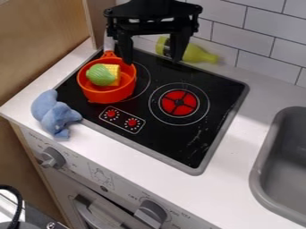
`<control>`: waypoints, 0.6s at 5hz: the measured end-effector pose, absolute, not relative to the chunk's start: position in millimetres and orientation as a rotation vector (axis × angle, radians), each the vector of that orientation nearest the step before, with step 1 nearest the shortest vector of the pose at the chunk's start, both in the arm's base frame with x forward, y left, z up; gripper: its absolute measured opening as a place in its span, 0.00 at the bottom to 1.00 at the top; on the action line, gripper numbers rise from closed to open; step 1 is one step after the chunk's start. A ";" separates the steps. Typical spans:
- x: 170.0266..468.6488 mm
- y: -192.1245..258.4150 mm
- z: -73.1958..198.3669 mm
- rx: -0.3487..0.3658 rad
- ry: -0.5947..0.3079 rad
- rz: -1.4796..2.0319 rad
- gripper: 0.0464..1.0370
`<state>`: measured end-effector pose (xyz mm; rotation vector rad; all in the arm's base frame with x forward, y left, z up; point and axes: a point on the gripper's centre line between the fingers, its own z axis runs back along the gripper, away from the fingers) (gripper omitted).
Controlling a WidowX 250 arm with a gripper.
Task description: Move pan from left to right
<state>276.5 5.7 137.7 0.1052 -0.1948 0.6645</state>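
my claw (151, 61) spread, holding nothing | pan (106, 96) down-left of me, on left burner (142, 80) | move undone | left: grip, carry, lower onto right burner (179, 102)

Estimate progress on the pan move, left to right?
Done: nothing visible yet; the orange pan sits at the left burner, green toy vegetable and yellow corn inside.
In hand: nothing; the tool is open above the stove, fingers spread, pan not between them.
Left: grasp, carry and set-down, presumably on the right burner with the red centre.
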 end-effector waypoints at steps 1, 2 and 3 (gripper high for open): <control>275.0 4.3 130.5 0.109 -0.167 0.661 0.96; 284.5 6.7 112.2 0.091 -0.124 0.650 0.96; 285.3 7.3 112.5 0.093 -0.125 0.645 0.96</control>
